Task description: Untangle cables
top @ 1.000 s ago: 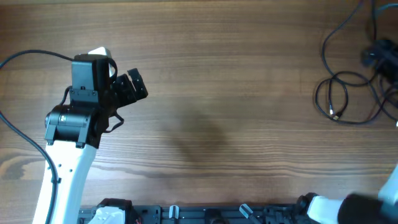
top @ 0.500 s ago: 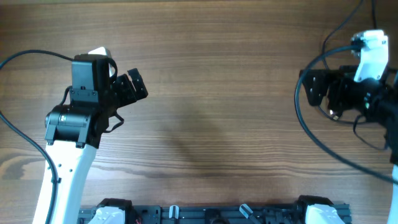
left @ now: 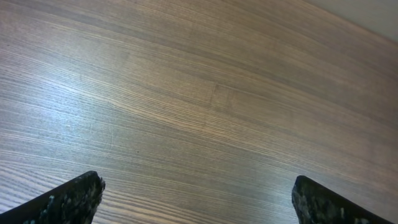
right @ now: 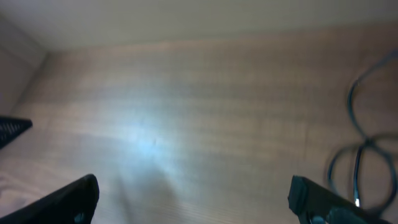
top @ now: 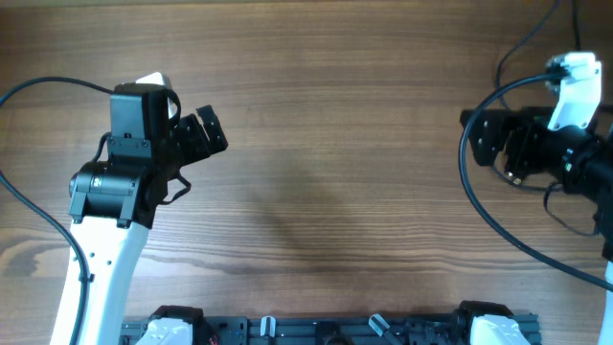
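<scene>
Cables [right: 367, 144] lie looped at the table's [top: 326, 144] far right edge, beside the right hand [top: 482, 139], fingers spread and empty; a careless grab could tighten the knot. Left hand [top: 206, 134], also spread, hangs far left.

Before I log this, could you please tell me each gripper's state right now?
Left gripper: open, empty.
Right gripper: open, empty.

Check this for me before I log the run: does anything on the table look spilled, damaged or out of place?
Nothing spilled or damaged. Only the thin black cables stand out: overlapping loops at the right of the table, too blurred to trace.
</scene>
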Controlling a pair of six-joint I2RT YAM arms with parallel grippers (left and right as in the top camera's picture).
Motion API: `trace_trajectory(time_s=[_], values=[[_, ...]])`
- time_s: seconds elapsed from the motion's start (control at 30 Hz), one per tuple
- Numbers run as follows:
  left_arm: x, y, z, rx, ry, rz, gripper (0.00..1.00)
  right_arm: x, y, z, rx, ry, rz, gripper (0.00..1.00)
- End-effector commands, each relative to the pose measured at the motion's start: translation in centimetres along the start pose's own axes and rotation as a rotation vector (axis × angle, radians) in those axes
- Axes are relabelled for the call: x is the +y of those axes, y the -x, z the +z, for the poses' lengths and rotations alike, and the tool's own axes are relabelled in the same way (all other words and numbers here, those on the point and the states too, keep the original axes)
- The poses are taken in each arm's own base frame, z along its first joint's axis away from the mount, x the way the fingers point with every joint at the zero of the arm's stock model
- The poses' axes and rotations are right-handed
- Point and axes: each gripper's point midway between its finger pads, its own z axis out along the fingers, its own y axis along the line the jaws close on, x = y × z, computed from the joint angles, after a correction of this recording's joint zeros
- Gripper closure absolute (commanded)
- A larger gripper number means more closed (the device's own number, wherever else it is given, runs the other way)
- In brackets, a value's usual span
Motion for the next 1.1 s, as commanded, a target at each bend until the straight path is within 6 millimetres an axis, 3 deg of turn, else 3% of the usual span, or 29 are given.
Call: trace_trajectory(time_s=[0.0,0.3,0.5,0.63,0.87,1.07], values=[[-0.1,0.4,-0.1,-0.006,-0.007,0.000,0.00,1.3,0.5,0.5,-0.051,0.051,-0.130,0.00],[-0.1,0.4,-0.1,-0.006,-0.007,0.000,0.00,2.9,-2.0,2.2,-0.316,0.058,-0.363,0.00],[-0.1,0.4,-0.1,-0.006,-0.007,0.000,0.00,2.9,-4.9,2.6,-0.576,0.049,-0.495,0.00],[-0.1,0.4,-0.1,-0.006,-0.007,0.000,0.01,2.2,-8.1,3.0,-0.702,0.037,-0.523,0.00],[-0.1,0.4,-0.1,-0.006,-0.007,0.000,0.00,1.2,-12.7,5.0,-0.792,0.024,-0.559,0.00],[-0.1,0.4,-0.1,-0.006,-0.007,0.000,0.00,0.5,-15.1,6.6,-0.813,0.030,-0.563,0.00]])
